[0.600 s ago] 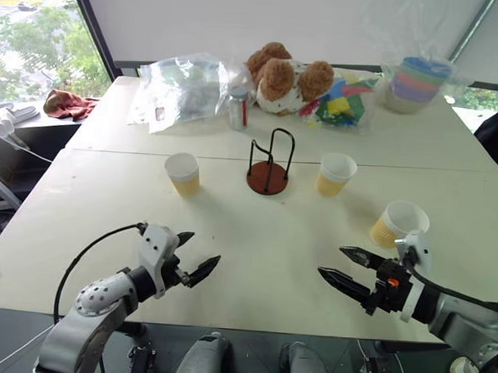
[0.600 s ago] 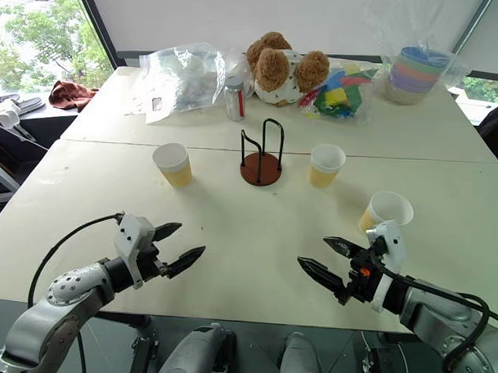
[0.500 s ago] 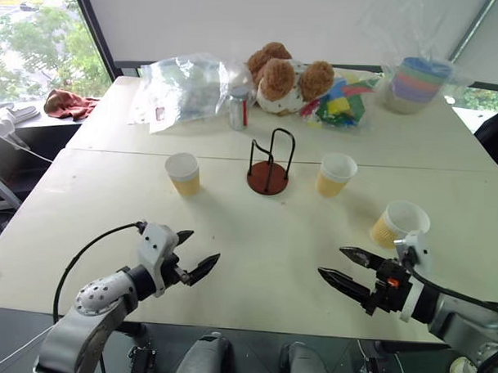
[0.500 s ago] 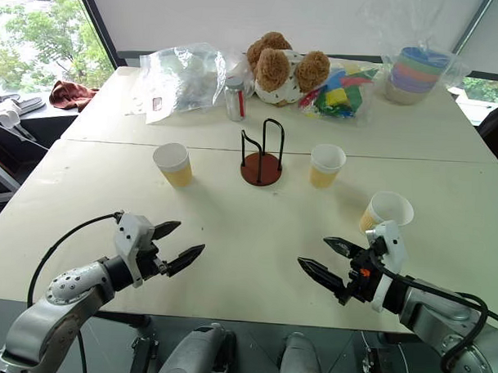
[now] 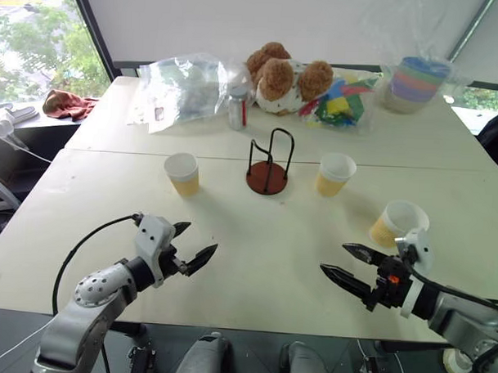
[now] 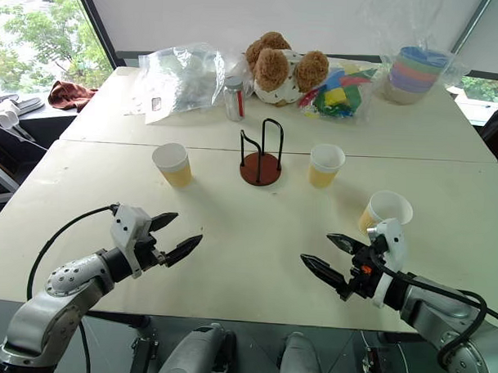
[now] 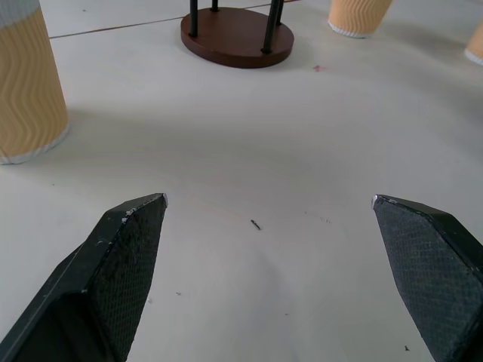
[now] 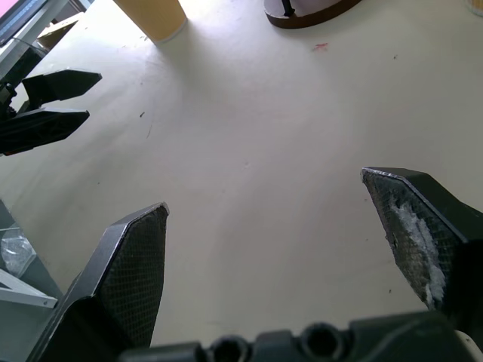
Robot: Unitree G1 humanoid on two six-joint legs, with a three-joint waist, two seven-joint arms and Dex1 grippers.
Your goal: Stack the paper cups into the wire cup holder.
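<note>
Both pincers hover with fingers spread and empty over the near table (image 5: 264, 236), the left gripper (image 5: 191, 248) toward the wire cup holder's (image 5: 268, 169) near left, the right gripper (image 5: 350, 267) toward its near right. One paper cup (image 5: 182, 173) stands left of the holder, a second cup (image 5: 335, 173) right of it. The third cup (image 5: 397, 224) sits farther right, just beyond the right gripper.

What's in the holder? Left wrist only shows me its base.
Observer: Nothing. The holder is empty, wire loops upright.
Operator: Cups all mouth up?
Observer: Yes, all three cups: one left of the holder, one right of it, one farther right, near the right hand.
Operator: Right hand state?
Observer: Open, holding nothing.
</note>
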